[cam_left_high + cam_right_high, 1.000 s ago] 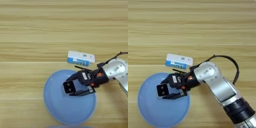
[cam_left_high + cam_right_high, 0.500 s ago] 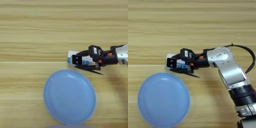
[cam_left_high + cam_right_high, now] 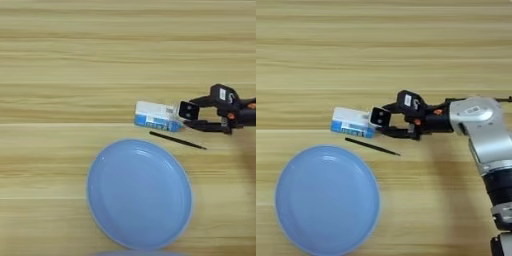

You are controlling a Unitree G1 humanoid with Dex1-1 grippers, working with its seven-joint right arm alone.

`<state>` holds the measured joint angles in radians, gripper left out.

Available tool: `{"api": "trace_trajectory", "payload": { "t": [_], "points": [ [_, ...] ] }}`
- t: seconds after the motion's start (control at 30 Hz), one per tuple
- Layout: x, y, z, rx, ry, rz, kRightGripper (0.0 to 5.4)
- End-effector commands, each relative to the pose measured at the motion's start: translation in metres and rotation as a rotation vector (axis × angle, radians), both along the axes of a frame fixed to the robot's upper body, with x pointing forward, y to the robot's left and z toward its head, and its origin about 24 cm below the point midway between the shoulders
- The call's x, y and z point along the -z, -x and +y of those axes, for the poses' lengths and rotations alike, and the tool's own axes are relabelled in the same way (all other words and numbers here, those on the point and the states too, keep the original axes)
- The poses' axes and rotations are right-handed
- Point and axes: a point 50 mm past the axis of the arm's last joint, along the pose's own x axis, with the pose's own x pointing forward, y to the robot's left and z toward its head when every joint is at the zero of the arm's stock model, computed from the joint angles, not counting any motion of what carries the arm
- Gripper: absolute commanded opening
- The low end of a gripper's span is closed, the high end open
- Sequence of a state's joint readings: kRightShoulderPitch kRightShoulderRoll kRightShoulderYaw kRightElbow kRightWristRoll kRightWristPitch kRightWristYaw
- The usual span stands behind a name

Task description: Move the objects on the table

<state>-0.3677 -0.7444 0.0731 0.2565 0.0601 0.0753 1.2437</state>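
Black and white-edged, the square fingertip with two dots sits on the right tool, near the right end of the blue-and-white box on the wooden bench. A thin black stick lies just below them, with the round light-blue plate nearer the robot.

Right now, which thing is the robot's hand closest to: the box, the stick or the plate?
The box. The gripper sits right at its right end, while the stick lies a bit below and the plate is further off.

Box and stick beyond plate
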Motion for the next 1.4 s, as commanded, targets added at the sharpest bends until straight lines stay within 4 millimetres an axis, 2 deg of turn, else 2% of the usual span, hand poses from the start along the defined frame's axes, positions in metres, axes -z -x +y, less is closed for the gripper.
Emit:
{"api": "trace_trajectory", "payload": {
  "t": [0.03,0.33,0.6,0.83,0.87,1.17,1.4],
  "points": [
    [-0.036,-0.02,-0.016,0.071,0.049,-0.168,2.48],
    [-0.004,-0.031,-0.033,0.147,0.13,-0.104,2.48],
    [0.01,-0.032,-0.048,0.179,0.178,-0.056,2.48],
    [0.023,-0.032,-0.051,0.19,0.201,-0.029,2.48],
    [0.023,-0.033,-0.05,0.188,0.199,-0.03,2.85],
    [0.001,-0.042,-0.037,0.16,0.101,-0.11,3.97],
    [-0.019,-0.043,-0.015,0.085,0.021,-0.179,4.91]
  ]
}}
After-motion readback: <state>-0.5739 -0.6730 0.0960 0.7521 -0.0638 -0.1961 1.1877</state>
